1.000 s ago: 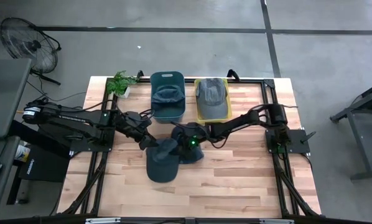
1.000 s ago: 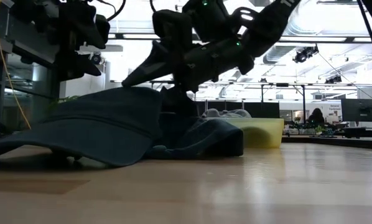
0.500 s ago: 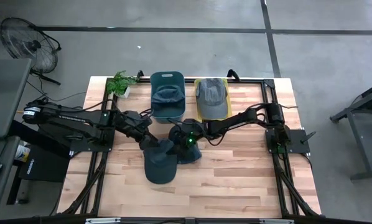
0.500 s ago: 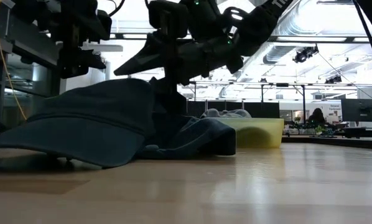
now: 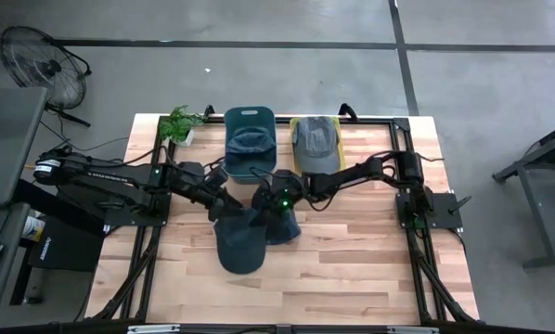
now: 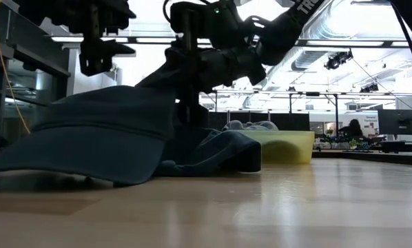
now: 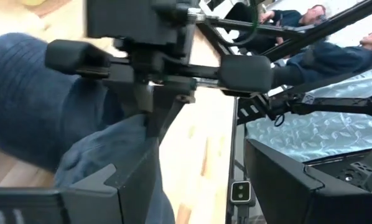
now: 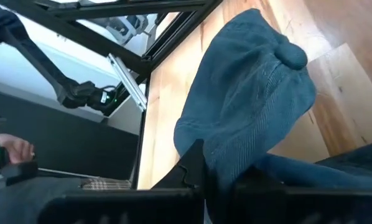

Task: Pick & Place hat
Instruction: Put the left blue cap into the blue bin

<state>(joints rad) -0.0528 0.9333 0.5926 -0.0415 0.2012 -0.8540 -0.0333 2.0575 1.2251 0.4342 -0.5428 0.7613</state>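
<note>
So the dark blue hat (image 5: 245, 239) is sitting in the middle of the wooden table (image 5: 352, 269), brim toward the front edge. The right gripper (image 5: 266, 206) is down on the back of the crown with its jaws pinched together on the fabric. The left gripper (image 5: 229, 206) sits right beside it at the hat's left side, jaws spread, not gripping anything. Behind them there's a green bin (image 5: 251, 160) and a yellow bin (image 5: 316, 158), each with another hat inside
</note>
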